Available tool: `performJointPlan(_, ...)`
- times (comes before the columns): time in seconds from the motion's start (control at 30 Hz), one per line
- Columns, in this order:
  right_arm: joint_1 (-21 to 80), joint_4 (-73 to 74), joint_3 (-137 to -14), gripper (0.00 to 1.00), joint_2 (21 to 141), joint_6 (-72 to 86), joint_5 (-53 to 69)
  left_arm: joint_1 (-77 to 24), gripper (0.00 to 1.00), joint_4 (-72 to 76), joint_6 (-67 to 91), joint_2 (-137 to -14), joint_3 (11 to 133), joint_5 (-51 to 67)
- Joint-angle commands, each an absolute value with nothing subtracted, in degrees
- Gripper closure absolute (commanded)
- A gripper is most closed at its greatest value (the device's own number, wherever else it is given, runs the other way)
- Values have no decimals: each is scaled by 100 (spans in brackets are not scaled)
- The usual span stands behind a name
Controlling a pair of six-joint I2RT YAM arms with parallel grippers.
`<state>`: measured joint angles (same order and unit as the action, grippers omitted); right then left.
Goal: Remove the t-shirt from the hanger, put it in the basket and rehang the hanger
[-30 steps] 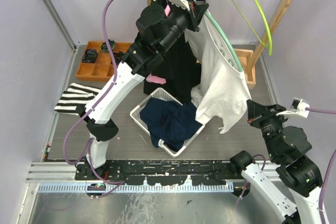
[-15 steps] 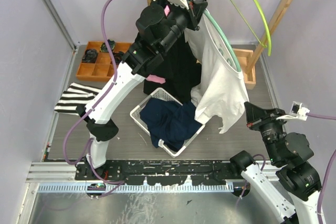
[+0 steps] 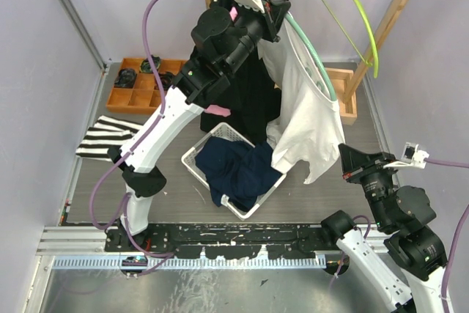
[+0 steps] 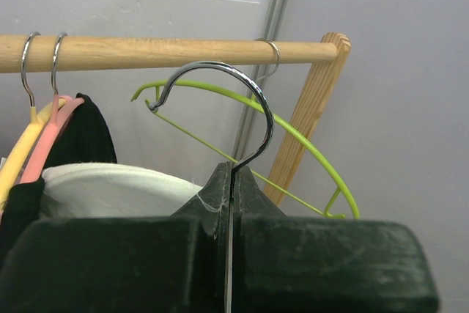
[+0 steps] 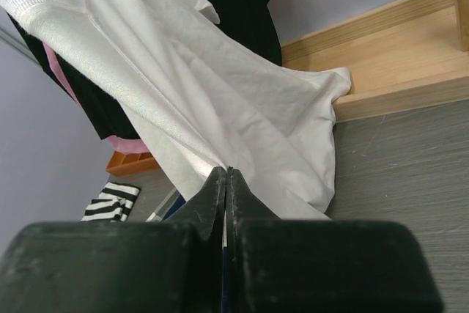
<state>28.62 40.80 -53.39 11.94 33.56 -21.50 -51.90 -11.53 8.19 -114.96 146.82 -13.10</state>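
While the white short-sleeved t-shirt [image 3: 308,115] is draped on a pale teal plastic hanger [image 3: 315,60] by the round wooden rail [image 4: 161,52], its lower edge is pinched in the closed right gripper [image 5: 226,174], and the hanger's steel wire hook [image 4: 249,108] is clamped in the left gripper [image 4: 231,181]. A black hanging garment [image 3: 249,100] is seen just behind the shirt and a lime-green plastic hanger [image 3: 363,16] to its right. Below, a white slatted plastic basket [image 3: 192,159] is filled with a navy garment [image 3: 238,170].
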Motion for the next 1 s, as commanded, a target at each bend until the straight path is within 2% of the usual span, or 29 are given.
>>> performJointPlan(0.0,2834,4820,-5252,99,1172,3312,-2267,-5039,100,132,844,-11296,15240,-1915)
performJointPlan(0.2,2825,4514,-5293,99,1169,3048,-2079,-5046,100,82,919,-11241,15125,-1715)
performJointPlan(0.47,2830,3635,-5720,99,1356,2258,-1693,-5217,100,87,825,-10955,14388,-1530)
performJointPlan(0.73,2830,3193,-5631,99,1620,2203,-1432,-5225,100,26,1013,-11046,14538,-1563)
performJointPlan(0.87,2830,3917,-5510,99,2056,2660,-2108,-5227,100,-153,975,-11225,15008,-1642)
performJointPlan(0.97,2830,4399,-5475,99,2567,2828,-2081,-5221,100,-151,951,-11216,15084,-1706)
